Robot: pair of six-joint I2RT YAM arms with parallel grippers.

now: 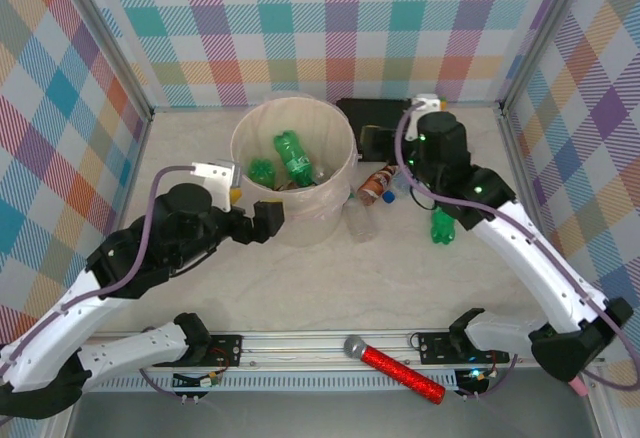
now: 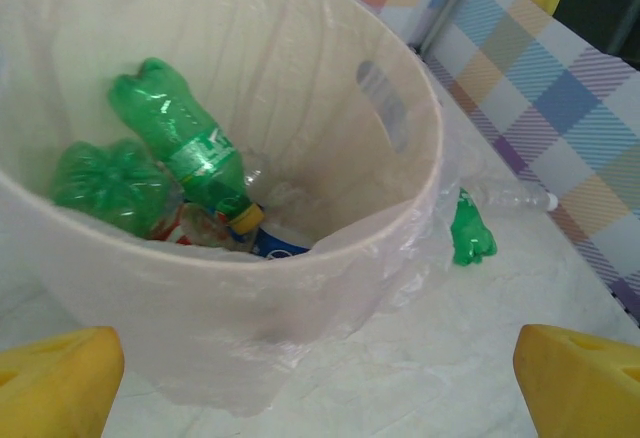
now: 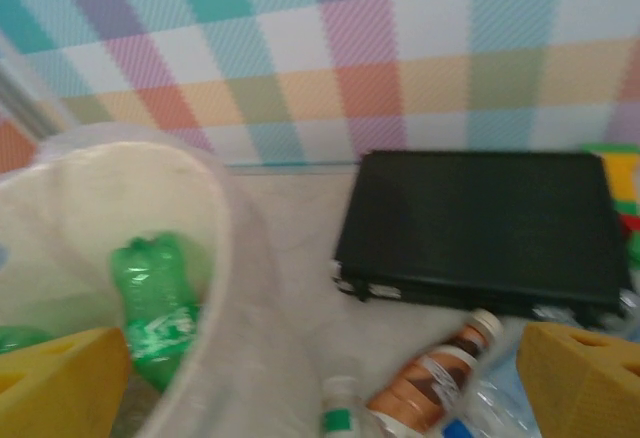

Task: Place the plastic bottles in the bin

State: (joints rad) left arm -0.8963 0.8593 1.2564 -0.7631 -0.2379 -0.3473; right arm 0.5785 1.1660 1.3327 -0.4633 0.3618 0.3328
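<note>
The pale bin (image 1: 258,130) stands mid-table with green bottles (image 1: 295,158) lying inside. My left gripper (image 1: 270,220) is open at the bin's near-left wall (image 2: 300,288), with nothing between its yellow fingers (image 2: 55,383). Looking in, I see a green bottle (image 2: 185,143), a crushed green one (image 2: 100,183) and a blue-labelled one (image 2: 275,243). My right gripper (image 1: 372,140) hangs open just right of the bin (image 3: 225,228), empty, above a brown bottle (image 3: 435,383) and clear bottles (image 3: 340,418). On the table lie the brown bottle (image 1: 377,183), a clear one (image 1: 362,220) and a green one (image 1: 443,226).
A flat black box (image 1: 372,110) lies at the back, right of the bin, far below my right gripper. A red glittery microphone (image 1: 395,368) rests on the front rail. Checked walls close in the table on three sides.
</note>
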